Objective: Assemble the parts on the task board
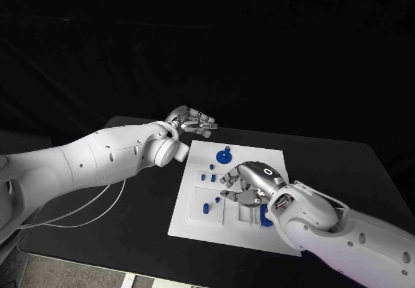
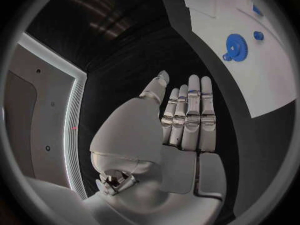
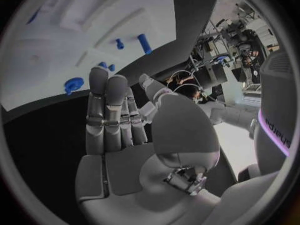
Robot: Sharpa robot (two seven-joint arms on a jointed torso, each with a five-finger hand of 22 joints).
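**White board, both hands empty, only the right above it**

White and flat, the task board [image 1: 259,157] lies in the middle of the black table [image 1: 346,162], with the small blue parts spread over it. A round blue gear [image 1: 224,157] sits near the board's far edge; the left wrist view shows it too [image 2: 237,46], with a small blue peg [image 2: 258,35] just beside it. Further small blue pieces [image 1: 207,176] stand along the board's left half, one more [image 1: 206,209] lies nearer the robot, and a larger blue part [image 1: 265,218] sits at the near side, partly hidden behind the right wrist.

The left hand [image 1: 192,123] hangs over the bare table just beyond the board's far left corner, apart from the board. Its fingers [image 2: 190,115] are stretched out straight, side by side, and hold nothing.

The right hand [image 1: 248,183] hovers over the middle of the board, palm down. In the head view its fingers bend loosely downward; in the right wrist view the fingers [image 3: 106,110] are extended and nothing lies between them. The fingertips do not touch the board. The right wrist view also shows the gear [image 3: 74,84] and several blue pegs [image 3: 144,43] on the white plate.
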